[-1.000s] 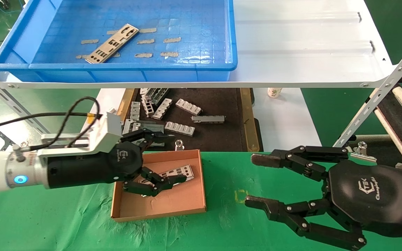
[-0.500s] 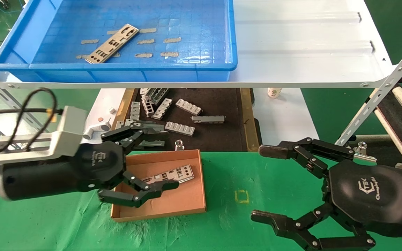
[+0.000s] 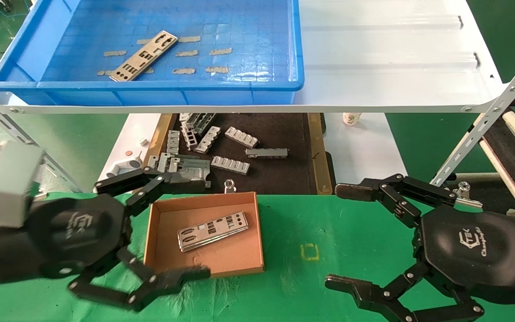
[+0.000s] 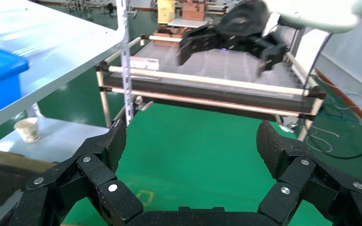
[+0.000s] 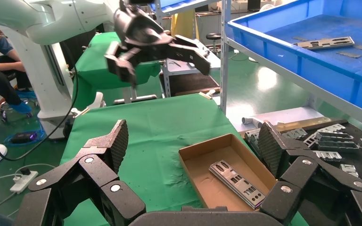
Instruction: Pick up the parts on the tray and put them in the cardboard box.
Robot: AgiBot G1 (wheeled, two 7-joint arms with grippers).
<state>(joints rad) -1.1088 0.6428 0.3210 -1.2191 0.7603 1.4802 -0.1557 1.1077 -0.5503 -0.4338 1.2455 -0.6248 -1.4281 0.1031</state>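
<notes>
One silver plate (image 3: 143, 57) lies in the blue tray (image 3: 61, 85) on the white shelf, among tan tape scraps. The cardboard box (image 3: 163, 232) sits on the green cloth and holds stacked silver plates (image 3: 213, 231). My left gripper (image 3: 181, 223) is open and empty, with its body left of the box and its fingers spread past the box's far and near walls. My right gripper (image 3: 338, 236) is open and empty over the cloth, right of the box. The right wrist view shows the box (image 5: 198, 174), its plates (image 5: 238, 183), the tray (image 5: 311, 66) and the left gripper (image 5: 165, 63).
A black wooden-edged tray (image 3: 284, 179) with several grey ribbed brackets (image 3: 230, 164) lies under the shelf behind the box. A slanted metal strut (image 3: 485, 134) stands at the right. A paper cup (image 3: 351, 118) sits beyond. A yellow square mark (image 3: 310, 252) is on the cloth.
My left gripper has pulled back out of the box toward the near left and opened wide, leaving a plate in the box. My right gripper has opened wider.
</notes>
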